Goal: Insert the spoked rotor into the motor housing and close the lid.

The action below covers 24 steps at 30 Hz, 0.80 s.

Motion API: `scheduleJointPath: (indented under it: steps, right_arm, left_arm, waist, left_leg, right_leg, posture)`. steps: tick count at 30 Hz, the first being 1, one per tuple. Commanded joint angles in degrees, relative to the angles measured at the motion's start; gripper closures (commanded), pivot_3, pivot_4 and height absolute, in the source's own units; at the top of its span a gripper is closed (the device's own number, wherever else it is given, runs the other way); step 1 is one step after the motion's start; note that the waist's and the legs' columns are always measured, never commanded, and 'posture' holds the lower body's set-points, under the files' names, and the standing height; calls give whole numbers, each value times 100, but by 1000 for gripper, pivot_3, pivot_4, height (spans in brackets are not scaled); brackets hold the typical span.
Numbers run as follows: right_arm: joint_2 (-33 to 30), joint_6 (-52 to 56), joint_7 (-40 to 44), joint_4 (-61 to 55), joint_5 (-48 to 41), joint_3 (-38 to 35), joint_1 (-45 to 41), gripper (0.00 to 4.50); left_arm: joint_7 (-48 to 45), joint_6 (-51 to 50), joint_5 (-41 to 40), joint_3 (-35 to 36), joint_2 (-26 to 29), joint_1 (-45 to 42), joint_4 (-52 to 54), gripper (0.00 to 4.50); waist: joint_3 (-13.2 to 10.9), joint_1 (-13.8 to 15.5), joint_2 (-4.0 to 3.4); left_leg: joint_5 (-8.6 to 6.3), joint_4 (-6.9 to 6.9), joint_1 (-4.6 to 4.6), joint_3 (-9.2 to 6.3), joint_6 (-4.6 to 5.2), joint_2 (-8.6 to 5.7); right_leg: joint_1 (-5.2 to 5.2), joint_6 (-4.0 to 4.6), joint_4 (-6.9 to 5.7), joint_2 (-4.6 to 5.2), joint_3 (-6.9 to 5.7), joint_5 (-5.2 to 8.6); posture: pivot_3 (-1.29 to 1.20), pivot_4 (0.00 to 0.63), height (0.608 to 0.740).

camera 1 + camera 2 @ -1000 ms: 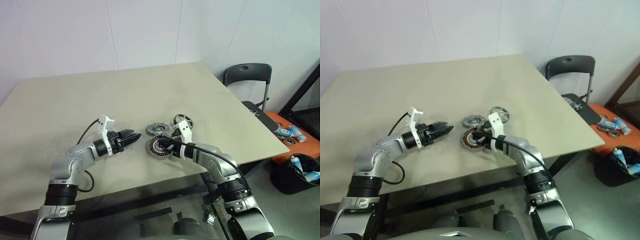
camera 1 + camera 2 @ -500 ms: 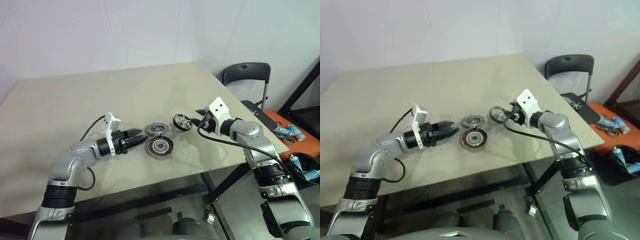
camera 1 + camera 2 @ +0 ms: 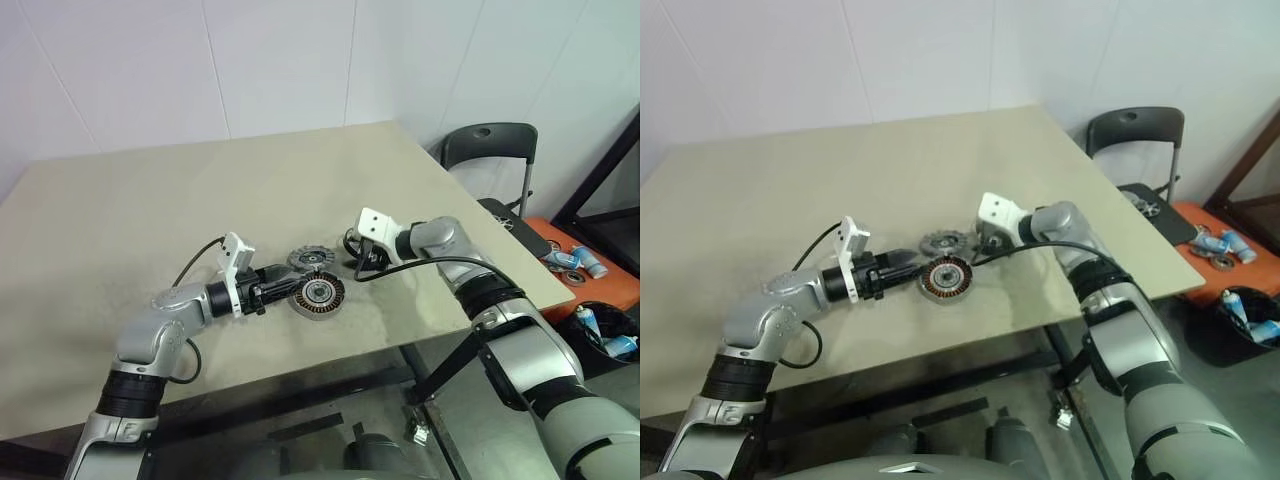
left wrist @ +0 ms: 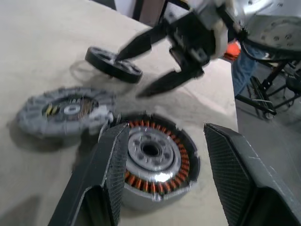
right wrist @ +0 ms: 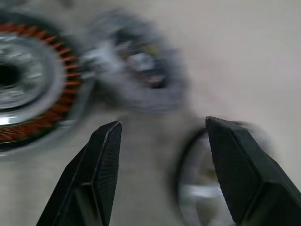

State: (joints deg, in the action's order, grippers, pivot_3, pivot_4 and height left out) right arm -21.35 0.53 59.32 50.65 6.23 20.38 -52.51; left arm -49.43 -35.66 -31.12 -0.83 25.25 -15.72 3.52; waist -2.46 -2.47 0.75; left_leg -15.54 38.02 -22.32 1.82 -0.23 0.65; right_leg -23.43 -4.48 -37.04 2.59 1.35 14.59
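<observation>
Evenly and brightly lit from overhead, with soft, short shadows under the parts on the table [image 3: 120, 230]. Head views sharp, no glare, walls slightly bowed toward the edges. Left wrist view crisp on the motor housing [image 4: 153, 162], smeared on the right gripper [image 4: 148, 66] beyond. Right wrist view heavily motion-blurred on the lid and rotor.

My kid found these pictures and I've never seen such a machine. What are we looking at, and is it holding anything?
It is a humanoid robot with two arms, each ending in a two-fingered gripper. Two pictures come from cameras in its head, looking down over a beige table; two come from cameras on its wrists. On the table lie three small parts: the motor housing with coppery windings, the lid, a dull grey disc, and the spoked rotor, a small wheel. The left gripper is open beside the housing; the right gripper is open over the rotor. Neither holds anything.
</observation>
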Motion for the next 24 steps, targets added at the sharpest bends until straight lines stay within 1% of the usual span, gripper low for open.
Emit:
scheduleJointPath:
  steps: [1, 4, 7, 10, 18, 24]
  right_arm:
    - [104, 9, 258, 9, -185, -245, -237, 1513]
    - [128, -139, -77, 280, -30, -308, -343, 1513]
    - [126, -315, -272, 435, -60, -440, -449, 1513]
    - [164, -153, -76, 272, -294, -661, -560, 1513]
    - [157, -378, -349, 578, 152, -469, -451, 1513]
    - [98, -423, -470, 785, 257, -566, -468, 1513]
  left_arm:
    - [98, 57, -91, 185, 22, 55, 337, 1799]
    - [153, 71, -93, 218, 34, 150, 381, 1799]
    - [216, 53, -97, 236, 20, 208, 445, 1799]
    - [267, 31, -104, 218, -7, 263, 515, 1799]
    - [209, 63, -34, 132, -32, 211, 442, 1799]
    - [182, 35, -10, 112, 3, 192, 417, 1799]
  waist:
    - [0, -3, 0]
    - [0, -9, -1]
    - [-1, -9, -3]
    - [-5, -9, -8]
    - [-5, -5, -9]
    - [-6, -12, -11]
  left_leg:
    - [0, 0, 0, 0, 0, 0]
    - [0, 1, 5, -2, -2, 0]
    - [0, 1, 5, -5, -4, 2]
    - [0, 0, 4, -5, -5, 2]
    - [0, -1, 3, -5, -5, 2]
    - [-1, -1, 2, -5, -6, 0]
  right_leg:
    - [0, 1, -2, 1, 0, 0]
    - [1, 2, -6, 6, 0, -1]
    - [0, 5, -9, 9, 1, -1]
    - [-2, 6, -8, 10, 2, -1]
    - [-2, 10, -7, 16, 2, 0]
    - [-4, 24, -7, 20, 3, 6]
  posture:
    - [0, 0, 740]
    - [0, 0, 740]
    - [0, 0, 740]
    - [0, 0, 740]
    - [0, 0, 740]
    - [0, 0, 740]
